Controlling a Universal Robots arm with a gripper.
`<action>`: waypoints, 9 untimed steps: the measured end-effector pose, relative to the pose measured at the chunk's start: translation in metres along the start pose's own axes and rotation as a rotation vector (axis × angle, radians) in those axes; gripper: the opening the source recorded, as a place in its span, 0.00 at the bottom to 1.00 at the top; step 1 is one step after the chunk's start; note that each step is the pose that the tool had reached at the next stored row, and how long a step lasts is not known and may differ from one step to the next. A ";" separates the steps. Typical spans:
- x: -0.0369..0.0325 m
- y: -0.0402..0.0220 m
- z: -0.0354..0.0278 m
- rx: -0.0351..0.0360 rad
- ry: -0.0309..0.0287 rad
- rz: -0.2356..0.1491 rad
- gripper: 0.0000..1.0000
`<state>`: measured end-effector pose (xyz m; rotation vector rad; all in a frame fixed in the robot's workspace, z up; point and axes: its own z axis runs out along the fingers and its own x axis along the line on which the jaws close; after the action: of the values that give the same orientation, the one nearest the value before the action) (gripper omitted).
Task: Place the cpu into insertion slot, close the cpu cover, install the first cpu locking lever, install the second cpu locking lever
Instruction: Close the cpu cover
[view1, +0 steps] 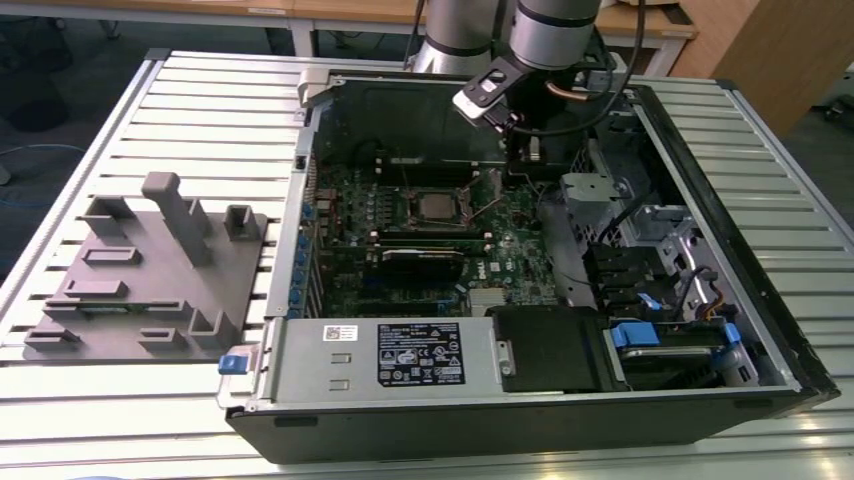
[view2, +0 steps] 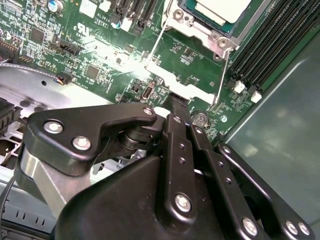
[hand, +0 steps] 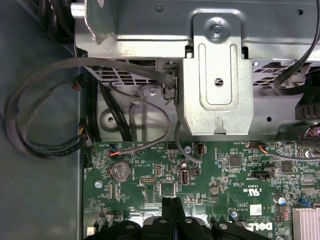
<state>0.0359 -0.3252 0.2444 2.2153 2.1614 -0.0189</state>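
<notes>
1. Gripper (view2: 176, 102) fingers are pressed together, no gap visible in the second wrist view. It is down low over the circuit board (hand: 220, 185) inside the computer case (view1: 747, 180).
2. Its tip meets the free edge of the cover (view2: 172, 86), which stands open, tilted away from the socket (view2: 197, 31) (can't tell whether that edge is pinched or only touched).
3. Chip (view2: 222, 9) sits flat in the socket, silver top exposed, around mid-board.
4. Green board shows through the cover's square cut-out.
5. Coin battery (view2: 200, 119) is just beside the gripper tip, near the board's edge.
6. Case lies open on the desk (view1: 200, 100), toward the exterior view's right.
7. Grey moulded fixture (view1: 147, 270) sits beside the case, by the desk edge on the exterior view's left.
</notes>
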 end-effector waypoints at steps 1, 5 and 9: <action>-0.0001 -0.0006 0.0000 0.0000 0.0001 0.000 0.10; -0.0003 -0.0036 -0.0001 0.0000 0.0005 0.000 0.10; -0.0004 -0.0065 -0.0001 0.0001 0.0009 0.000 0.10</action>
<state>0.0294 -0.3255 0.2444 2.2158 2.1618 -0.0179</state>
